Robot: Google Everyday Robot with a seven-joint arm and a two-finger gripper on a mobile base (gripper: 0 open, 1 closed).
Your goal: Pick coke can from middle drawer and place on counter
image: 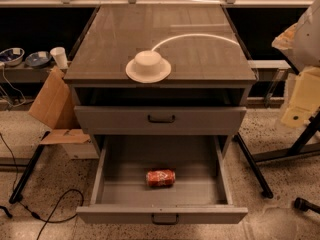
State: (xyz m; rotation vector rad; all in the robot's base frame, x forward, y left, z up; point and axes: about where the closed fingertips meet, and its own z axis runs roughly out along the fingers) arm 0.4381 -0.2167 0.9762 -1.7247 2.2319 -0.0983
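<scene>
The coke can (160, 178), red with white lettering, lies on its side on the grey floor of the open middle drawer (125, 186), near the centre and towards the front. The drawer is pulled far out, with its small dark handle at the bottom edge of the view. The counter (110, 39) is the dark glossy cabinet top above, crossed by a thin white curved line. My gripper (301, 101) is part of the pale arm at the right edge, level with the upper drawer and well away from the can.
A white upturned bowl (148, 66) sits at the counter's front edge. The upper drawer front (160, 118) overhangs the back of the open drawer. A cardboard box (52, 101) stands to the left, with cables (55, 209) on the floor. Black stand legs (252, 166) run to the right.
</scene>
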